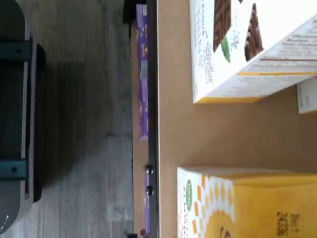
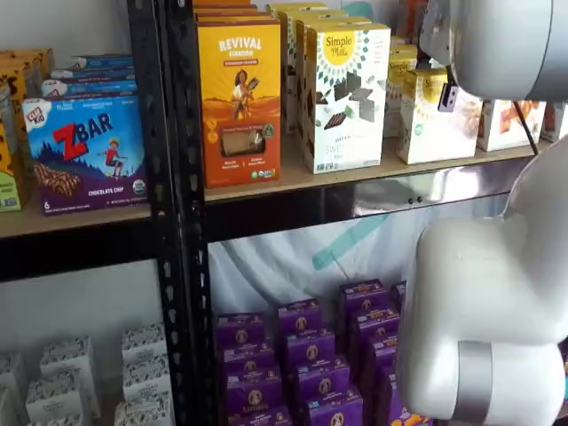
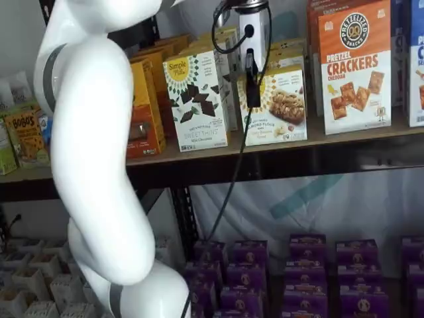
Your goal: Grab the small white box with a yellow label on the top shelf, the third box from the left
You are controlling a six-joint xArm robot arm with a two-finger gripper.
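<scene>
The small white box [image 3: 281, 99], with a round yellow logo and a tan food picture, stands upright on the top shelf [image 3: 344, 140] in both shelf views [image 2: 433, 114]. My gripper [image 3: 253, 103] hangs just in front of the box's left part; one black finger [image 3: 252, 79] shows under the white body. Its jaws stand open and hold nothing. In the wrist view the box's yellow panel and sun logo [image 1: 237, 208] show beside the tan shelf board [image 1: 173, 134], behind the black front rail [image 1: 152, 99]. The arm's white link [image 2: 501, 40] covers most of the gripper.
A taller white box with chocolate pieces [image 3: 195, 99] [image 2: 346, 89] [image 1: 247, 44] stands just left of the target. An orange box [image 2: 240, 98] is further left, a crackers box [image 3: 354, 66] to the right. Purple boxes [image 2: 302, 355] fill the lower shelf. A black cable [image 3: 232, 172] hangs down.
</scene>
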